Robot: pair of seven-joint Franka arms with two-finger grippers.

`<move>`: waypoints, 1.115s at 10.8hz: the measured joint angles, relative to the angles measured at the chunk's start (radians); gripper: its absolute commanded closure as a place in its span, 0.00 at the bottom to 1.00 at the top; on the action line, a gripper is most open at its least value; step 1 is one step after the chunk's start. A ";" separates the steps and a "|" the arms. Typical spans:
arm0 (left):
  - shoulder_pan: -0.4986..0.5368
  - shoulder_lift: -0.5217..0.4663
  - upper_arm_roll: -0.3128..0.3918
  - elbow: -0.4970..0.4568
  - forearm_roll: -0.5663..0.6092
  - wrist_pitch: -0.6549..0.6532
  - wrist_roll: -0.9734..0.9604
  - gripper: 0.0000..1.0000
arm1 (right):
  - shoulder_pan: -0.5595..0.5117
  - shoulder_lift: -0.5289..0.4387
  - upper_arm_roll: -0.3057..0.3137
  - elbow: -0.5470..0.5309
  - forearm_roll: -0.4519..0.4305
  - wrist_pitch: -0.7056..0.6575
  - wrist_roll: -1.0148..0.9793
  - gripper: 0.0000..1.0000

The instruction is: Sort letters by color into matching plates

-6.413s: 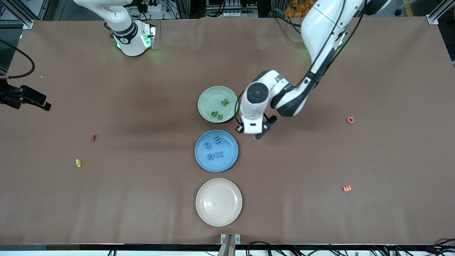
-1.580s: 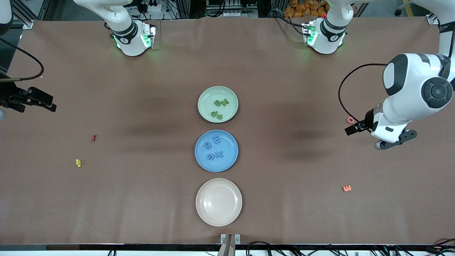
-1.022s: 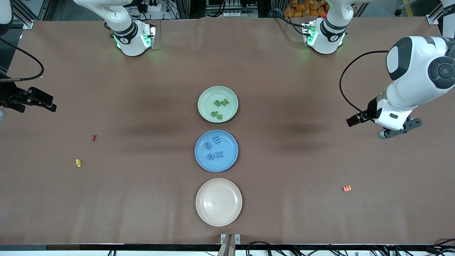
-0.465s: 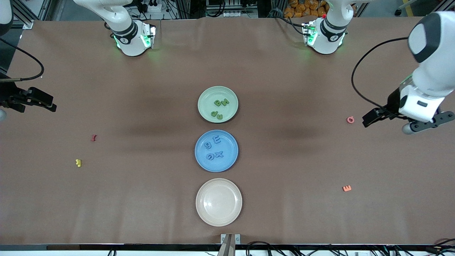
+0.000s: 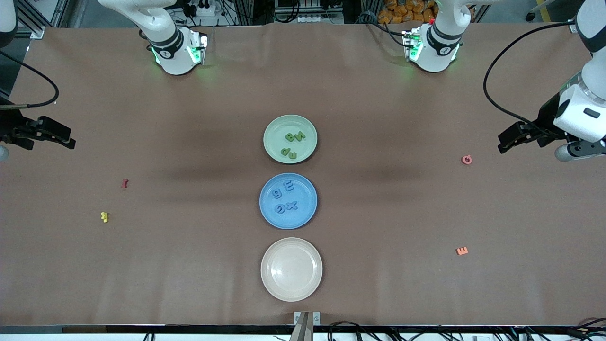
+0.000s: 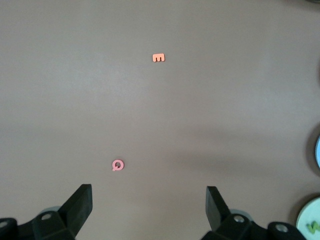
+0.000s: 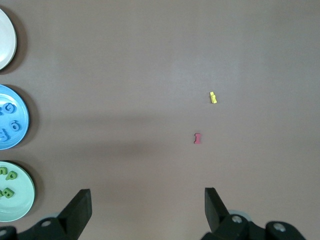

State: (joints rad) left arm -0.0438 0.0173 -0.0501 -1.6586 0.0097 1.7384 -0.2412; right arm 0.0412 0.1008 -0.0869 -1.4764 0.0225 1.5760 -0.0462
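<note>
Three plates stand in a row mid-table: pale green (image 5: 277, 142) with green letters (image 5: 294, 137), blue (image 5: 303, 213) with blue letters (image 5: 284, 189), and an empty beige one (image 5: 291, 269) nearest the front camera. A pink round letter (image 5: 467, 159) (image 6: 117, 165) and an orange E (image 5: 462, 251) (image 6: 158, 58) lie toward the left arm's end. A red letter (image 5: 124, 183) (image 7: 197, 138) and a yellow one (image 5: 104, 217) (image 7: 213, 97) lie toward the right arm's end. My left gripper (image 5: 509, 139) (image 6: 148, 200) hangs open and empty over the table past the pink letter. My right gripper (image 5: 66, 139) (image 7: 146, 200) waits open and empty at its own end.
Both arm bases (image 5: 177, 52) (image 5: 431, 49) stand along the table's edge farthest from the front camera. A black cable (image 5: 502, 71) loops from the left arm's wrist. A small bracket (image 5: 307, 318) sits at the table's front edge below the beige plate.
The left arm has swung from beside the green plate out to its own end of the table, passing over the pink letter. The green plate gained a letter. The right arm stayed still.
</note>
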 measured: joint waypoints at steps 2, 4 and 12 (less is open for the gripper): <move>-0.002 -0.009 0.004 0.050 0.000 -0.075 0.094 0.00 | 0.000 0.000 0.000 0.000 0.000 0.000 0.000 0.00; -0.003 -0.024 0.008 0.087 0.000 -0.125 0.147 0.00 | 0.000 0.000 0.000 0.000 0.000 0.000 0.000 0.00; -0.011 -0.046 0.008 0.109 0.003 -0.145 0.208 0.00 | 0.000 0.000 0.000 0.000 0.000 0.000 0.000 0.00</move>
State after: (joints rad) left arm -0.0546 -0.0288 -0.0416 -1.5494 0.0123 1.5933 -0.0332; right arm 0.0410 0.1012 -0.0872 -1.4765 0.0225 1.5764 -0.0462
